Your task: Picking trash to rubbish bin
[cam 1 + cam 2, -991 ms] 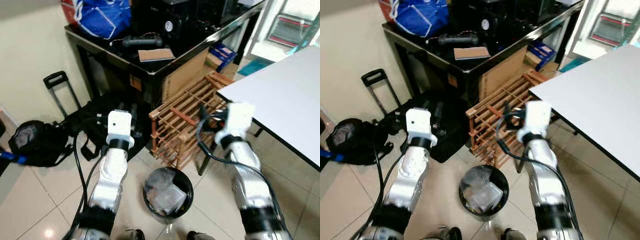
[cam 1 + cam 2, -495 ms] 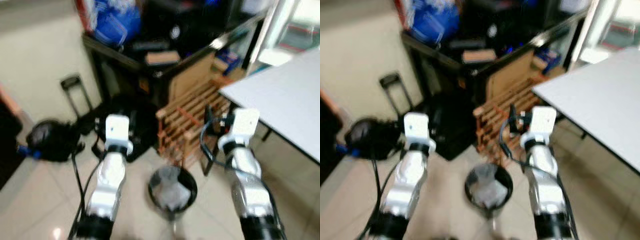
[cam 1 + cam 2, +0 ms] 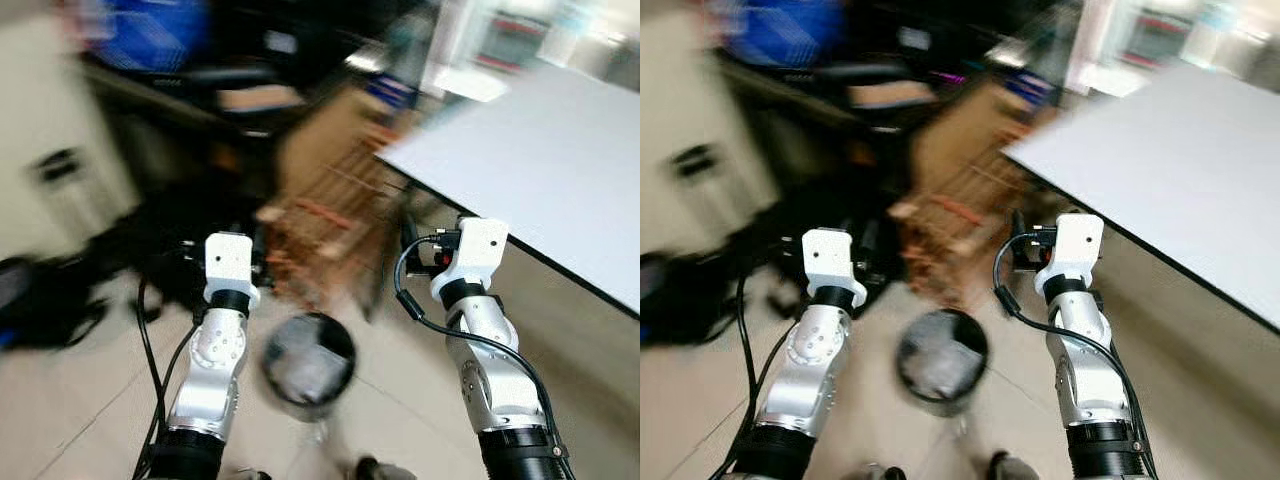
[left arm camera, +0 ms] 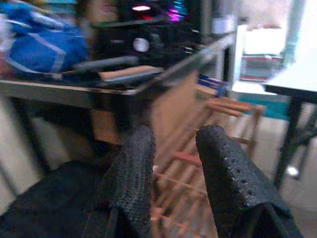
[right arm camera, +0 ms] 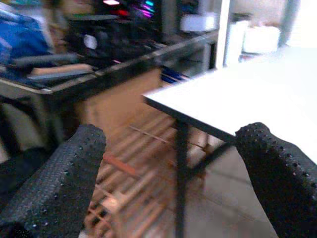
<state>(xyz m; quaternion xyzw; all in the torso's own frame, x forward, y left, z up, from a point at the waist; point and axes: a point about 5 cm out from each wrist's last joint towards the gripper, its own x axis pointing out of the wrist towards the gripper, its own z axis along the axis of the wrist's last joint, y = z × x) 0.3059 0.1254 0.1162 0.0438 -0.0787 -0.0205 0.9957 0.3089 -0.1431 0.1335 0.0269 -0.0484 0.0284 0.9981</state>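
Note:
A round black rubbish bin (image 3: 308, 358) stands on the tiled floor between my two raised arms, with pale crumpled trash blurred inside it. My left arm (image 3: 228, 262) is up to the bin's left and my right arm (image 3: 470, 250) up to its right, both well above the rim. In the left wrist view my left gripper (image 4: 174, 136) is open by a narrow gap and holds nothing. My right gripper (image 5: 173, 134) is wide open and empty, facing a table leg and a wooden rack.
A white table (image 3: 540, 170) with black edge and legs fills the right. A wooden slatted rack (image 3: 320, 220) leans behind the bin under a dark cluttered desk (image 4: 74, 89). Black bags (image 3: 60, 300) lie on the floor at the left. The head views are motion-blurred.
The head camera has swung, so the whole scene slid left and blurred. The white table now looms larger on the right. Both arms keep the same raised pose.

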